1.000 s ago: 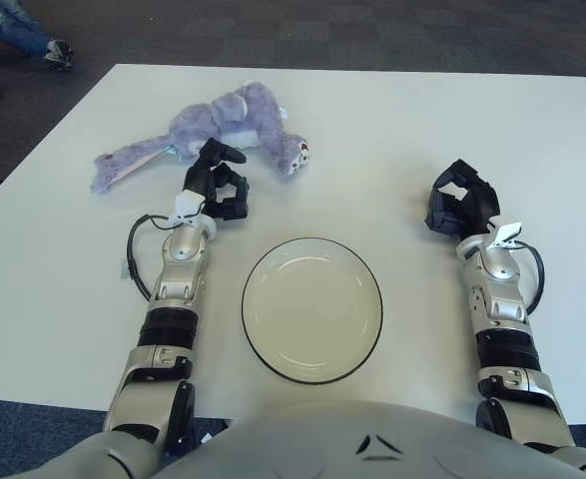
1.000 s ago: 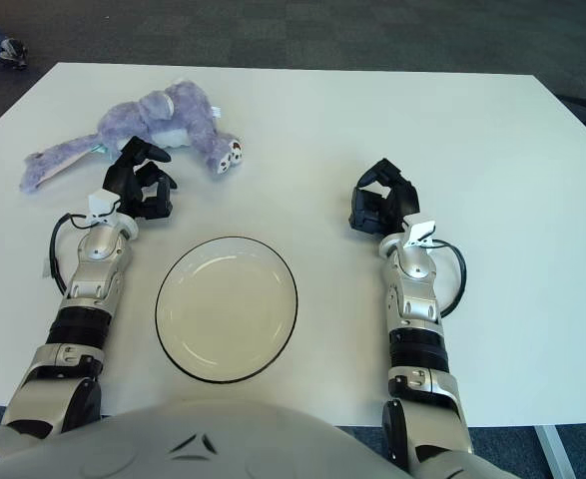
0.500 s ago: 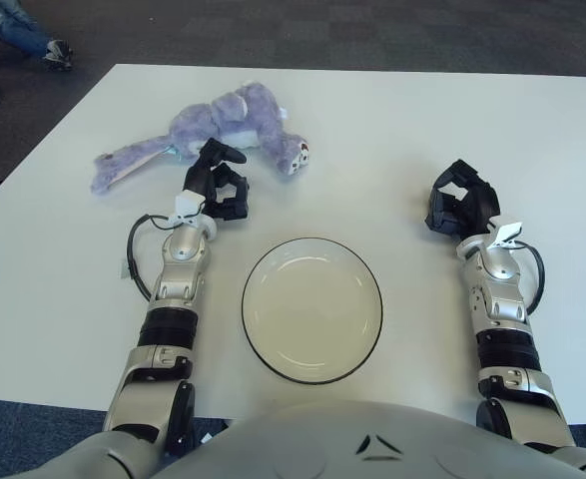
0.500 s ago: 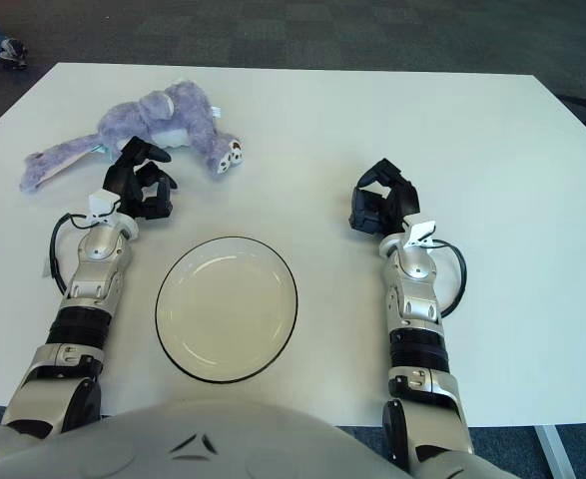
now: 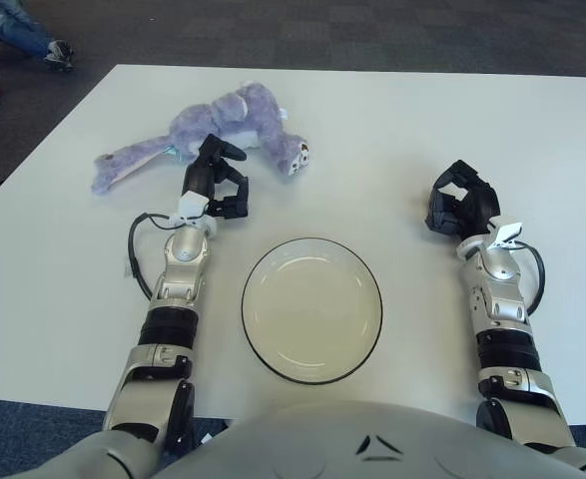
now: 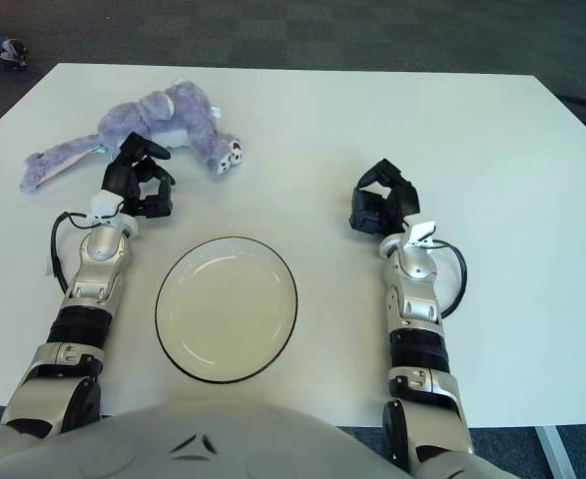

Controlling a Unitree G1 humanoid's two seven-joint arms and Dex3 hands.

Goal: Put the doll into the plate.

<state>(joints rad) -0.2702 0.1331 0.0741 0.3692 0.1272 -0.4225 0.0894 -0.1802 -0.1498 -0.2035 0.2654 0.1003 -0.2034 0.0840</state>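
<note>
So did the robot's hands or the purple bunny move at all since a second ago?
Only a little. The left hand crept slightly forward toward the doll, fingers still mostly closed and not yet gripping it. The doll, the plate and the right hand, off to the plate's right, stayed where they were.

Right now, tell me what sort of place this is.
Probably an office or lab: a plain white table on dark carpet tiles, with someone's jeans and shoes at the far corner.

Left hand (image 6: 138,182) beside doll (image 6: 163,118)
</note>
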